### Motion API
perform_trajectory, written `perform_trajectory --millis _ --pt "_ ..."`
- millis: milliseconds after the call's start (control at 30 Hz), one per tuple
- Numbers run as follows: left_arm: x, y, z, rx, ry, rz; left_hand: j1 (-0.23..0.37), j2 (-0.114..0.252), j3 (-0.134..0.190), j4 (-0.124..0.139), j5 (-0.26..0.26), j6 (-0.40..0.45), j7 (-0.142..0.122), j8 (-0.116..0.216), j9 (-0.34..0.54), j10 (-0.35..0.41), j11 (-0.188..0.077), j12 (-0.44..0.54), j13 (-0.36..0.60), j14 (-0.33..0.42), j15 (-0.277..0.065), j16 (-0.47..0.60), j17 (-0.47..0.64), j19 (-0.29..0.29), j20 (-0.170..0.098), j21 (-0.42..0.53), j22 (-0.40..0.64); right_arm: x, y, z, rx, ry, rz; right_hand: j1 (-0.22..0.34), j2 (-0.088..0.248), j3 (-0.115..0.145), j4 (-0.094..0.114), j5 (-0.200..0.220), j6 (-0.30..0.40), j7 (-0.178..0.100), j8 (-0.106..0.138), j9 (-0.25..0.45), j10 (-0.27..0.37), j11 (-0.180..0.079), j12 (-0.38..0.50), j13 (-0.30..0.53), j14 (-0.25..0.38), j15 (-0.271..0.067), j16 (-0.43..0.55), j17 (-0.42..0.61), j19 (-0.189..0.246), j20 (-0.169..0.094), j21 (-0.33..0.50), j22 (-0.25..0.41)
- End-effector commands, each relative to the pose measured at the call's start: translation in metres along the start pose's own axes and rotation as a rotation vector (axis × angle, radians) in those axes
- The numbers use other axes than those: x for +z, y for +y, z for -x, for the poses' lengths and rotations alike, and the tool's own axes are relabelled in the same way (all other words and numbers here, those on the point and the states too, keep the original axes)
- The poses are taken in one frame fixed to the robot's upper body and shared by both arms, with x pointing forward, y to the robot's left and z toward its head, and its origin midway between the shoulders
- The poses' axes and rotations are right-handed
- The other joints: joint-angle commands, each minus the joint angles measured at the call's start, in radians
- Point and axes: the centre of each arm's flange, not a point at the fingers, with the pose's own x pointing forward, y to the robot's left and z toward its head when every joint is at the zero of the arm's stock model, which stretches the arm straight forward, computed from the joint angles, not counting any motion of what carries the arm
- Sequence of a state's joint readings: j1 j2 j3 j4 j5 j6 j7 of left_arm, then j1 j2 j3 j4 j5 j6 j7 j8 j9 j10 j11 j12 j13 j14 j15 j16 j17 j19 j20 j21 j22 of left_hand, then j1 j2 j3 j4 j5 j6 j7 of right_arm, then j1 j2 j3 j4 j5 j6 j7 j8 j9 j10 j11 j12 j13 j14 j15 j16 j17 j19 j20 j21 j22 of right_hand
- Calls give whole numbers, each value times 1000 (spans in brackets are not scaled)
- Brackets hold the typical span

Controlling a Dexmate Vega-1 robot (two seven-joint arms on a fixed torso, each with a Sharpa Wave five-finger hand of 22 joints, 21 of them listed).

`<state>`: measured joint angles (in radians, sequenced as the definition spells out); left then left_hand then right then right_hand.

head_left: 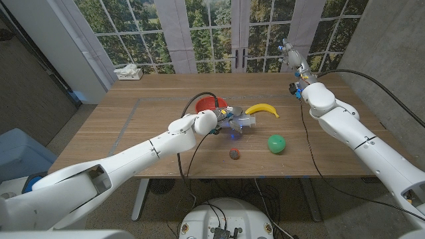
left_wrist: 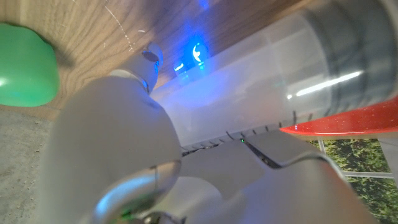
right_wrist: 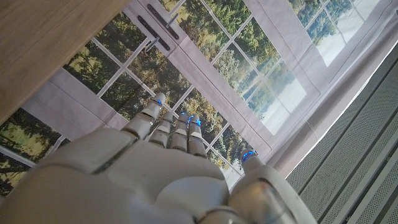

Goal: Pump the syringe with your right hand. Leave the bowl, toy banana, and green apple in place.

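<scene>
The syringe (head_left: 243, 121), a clear barrel with a grey plunger, lies at the table's middle, just in front of the red bowl (head_left: 211, 103). My left hand (head_left: 221, 121) grips its barrel. In the left wrist view the syringe barrel (left_wrist: 261, 81) runs past my left hand's fingers (left_wrist: 112, 143), with the red bowl's rim (left_wrist: 348, 121) and the green apple (left_wrist: 25, 65) nearby. A toy banana (head_left: 262, 109) lies right of the syringe and the green apple (head_left: 276, 143) sits nearer the front. My right hand (head_left: 292, 56) is raised above the back right of the table, fingers straight and apart, holding nothing; the right hand (right_wrist: 161, 168) faces the windows.
A small red and grey ball (head_left: 234, 154) sits in front of the syringe. A tissue box (head_left: 128, 72) stands at the back left corner. A black cable (head_left: 189, 106) loops over my left arm near the bowl. The table edge (right_wrist: 37, 43) is beside my right hand.
</scene>
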<state>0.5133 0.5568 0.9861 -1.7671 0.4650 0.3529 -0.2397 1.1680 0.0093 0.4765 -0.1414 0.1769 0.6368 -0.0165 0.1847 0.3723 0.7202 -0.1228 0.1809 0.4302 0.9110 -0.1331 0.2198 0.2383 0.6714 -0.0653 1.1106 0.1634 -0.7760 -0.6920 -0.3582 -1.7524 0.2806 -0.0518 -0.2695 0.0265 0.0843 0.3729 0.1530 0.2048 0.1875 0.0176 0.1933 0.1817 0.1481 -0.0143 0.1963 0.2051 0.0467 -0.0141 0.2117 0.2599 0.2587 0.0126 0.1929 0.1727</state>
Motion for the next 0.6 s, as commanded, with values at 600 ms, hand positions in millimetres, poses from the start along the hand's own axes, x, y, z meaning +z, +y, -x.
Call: perform_trajectory --millis 600 --pt "4 8 5 12 -27 -130 -280 -4 -152 4 -1 -219 -47 -11 -95 -344 49 -8 -93 -499 -2 -24 40 -416 44 -303 5 2 3 -5 4 -12 5 -4 37 4 -2 4 1 -3 -1 1 -2 6 4 -1 2 7 7 1 2 8 4 1"
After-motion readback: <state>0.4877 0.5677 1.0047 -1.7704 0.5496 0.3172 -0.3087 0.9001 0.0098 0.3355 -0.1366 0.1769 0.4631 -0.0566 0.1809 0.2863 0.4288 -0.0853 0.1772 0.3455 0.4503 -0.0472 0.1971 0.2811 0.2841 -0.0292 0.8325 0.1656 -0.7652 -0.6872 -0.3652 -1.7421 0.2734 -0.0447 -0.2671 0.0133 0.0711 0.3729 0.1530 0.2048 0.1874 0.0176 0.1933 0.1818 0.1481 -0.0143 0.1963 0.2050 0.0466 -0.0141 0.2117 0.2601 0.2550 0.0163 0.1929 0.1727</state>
